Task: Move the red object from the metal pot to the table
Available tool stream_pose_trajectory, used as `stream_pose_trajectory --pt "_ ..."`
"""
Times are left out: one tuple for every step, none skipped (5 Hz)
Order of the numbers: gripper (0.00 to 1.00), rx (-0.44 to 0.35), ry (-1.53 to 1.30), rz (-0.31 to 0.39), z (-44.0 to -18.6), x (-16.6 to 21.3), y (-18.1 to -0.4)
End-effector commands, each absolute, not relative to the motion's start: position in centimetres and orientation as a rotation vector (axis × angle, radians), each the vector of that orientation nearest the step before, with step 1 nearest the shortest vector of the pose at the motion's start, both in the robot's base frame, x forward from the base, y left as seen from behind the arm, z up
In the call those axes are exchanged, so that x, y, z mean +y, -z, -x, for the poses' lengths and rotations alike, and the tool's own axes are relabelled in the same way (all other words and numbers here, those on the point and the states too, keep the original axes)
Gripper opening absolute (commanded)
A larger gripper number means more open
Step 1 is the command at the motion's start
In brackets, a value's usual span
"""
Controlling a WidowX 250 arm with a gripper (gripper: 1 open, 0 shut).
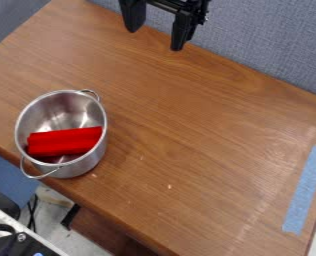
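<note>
Gripper hangs at the top edge, fingers apart and holding nothing. Well below-left, the red block lies in the metal pot on the table, its long axis running nearly left-right, right end slightly higher.

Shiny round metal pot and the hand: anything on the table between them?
Nothing: only bare brown wood-grain table separates metal pot from hand, camera view.

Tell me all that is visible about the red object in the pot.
The red object is a bright red, plain, elongated block with squared-off ends and a smooth look. It lies inside the metal pot, slightly tilted, spanning most of its width and touching the inner wall. Nothing grips it; the gripper is far off.
</note>
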State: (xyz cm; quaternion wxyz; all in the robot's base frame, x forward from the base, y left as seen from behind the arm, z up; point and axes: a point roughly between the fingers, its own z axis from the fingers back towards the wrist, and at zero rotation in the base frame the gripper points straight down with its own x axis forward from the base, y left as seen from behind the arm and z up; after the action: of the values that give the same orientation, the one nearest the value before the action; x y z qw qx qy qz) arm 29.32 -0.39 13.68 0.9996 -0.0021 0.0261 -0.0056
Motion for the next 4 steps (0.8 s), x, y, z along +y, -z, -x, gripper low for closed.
stream_pose_trajectory --pt "1.0 0.069 0.261 -0.005 -30.3 1.5 -12.2" --pt "1.0 0.079 0.288 -0.008 -29.2 4.7 -12.7" --pt "1.0 0.086 0.332 -0.002 -28.1 8.2 -13.3" --pt "1.0 0.096 0.319 0.003 -26.8 11.4 -13.5"
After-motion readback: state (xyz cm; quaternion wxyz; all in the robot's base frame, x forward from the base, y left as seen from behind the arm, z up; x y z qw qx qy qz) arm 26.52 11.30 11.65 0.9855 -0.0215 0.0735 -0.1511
